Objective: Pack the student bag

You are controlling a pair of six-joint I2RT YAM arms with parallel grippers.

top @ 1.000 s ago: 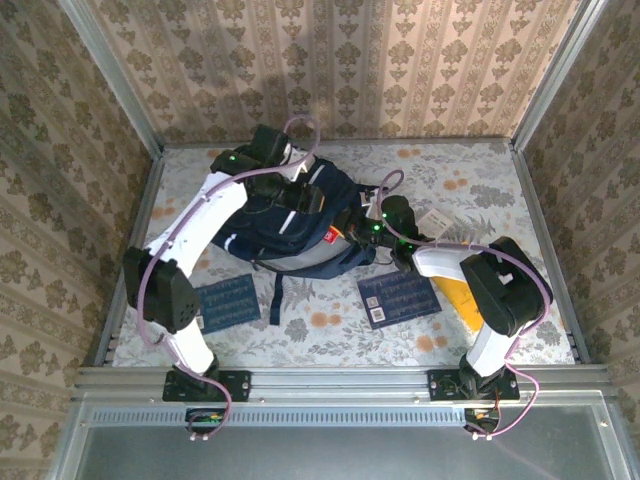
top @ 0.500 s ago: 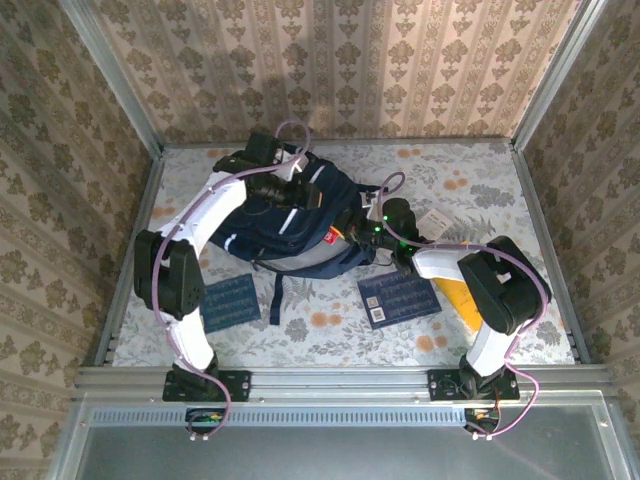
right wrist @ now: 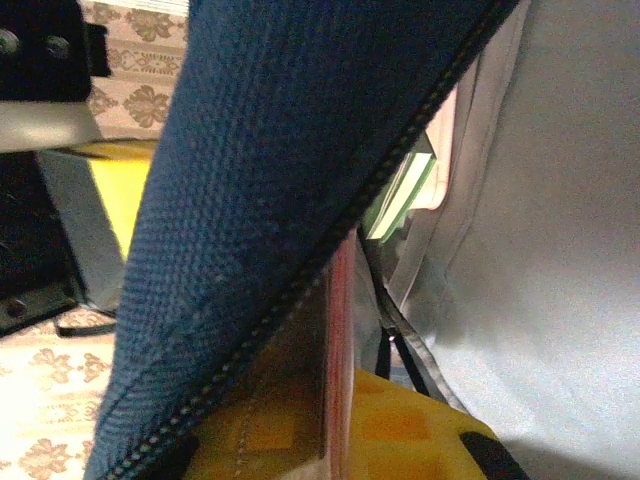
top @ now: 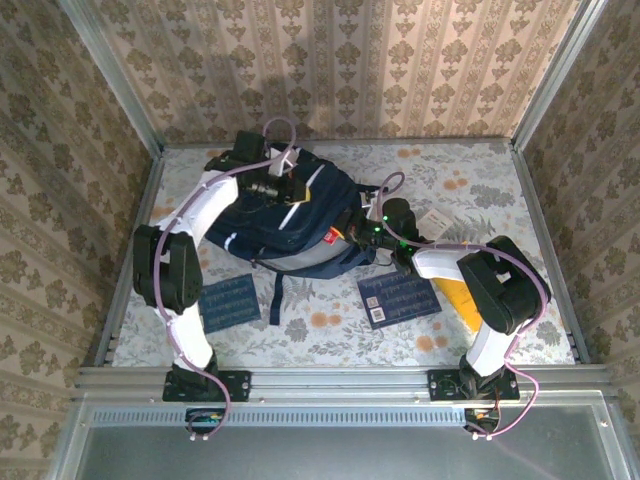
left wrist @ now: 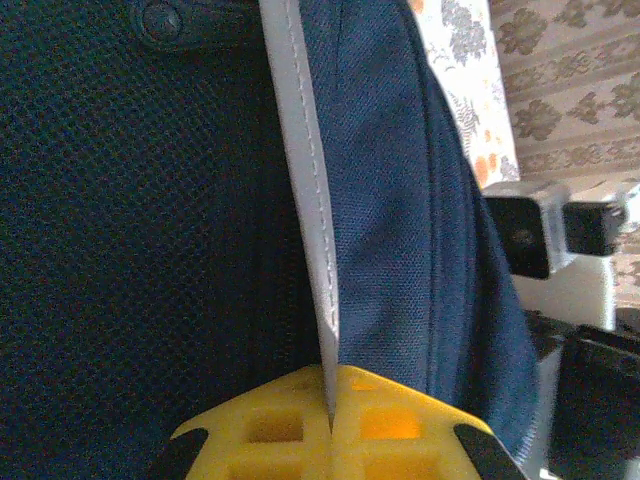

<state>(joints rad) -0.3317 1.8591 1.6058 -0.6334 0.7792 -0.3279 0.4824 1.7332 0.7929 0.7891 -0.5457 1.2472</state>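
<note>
Bag (top: 290, 225) lies on the table (top: 480, 185) between the two sets of jaws. Left jaws pinch its white trim (left wrist: 305, 180) flat between them; right jaws hold a thin red booklet by its edge, in the bag's mouth

A left booklet (top: 228, 303) and right booklet (top: 400, 297) lie flat, with perhaps a yellow folder (top: 456, 296) just beside.
</note>
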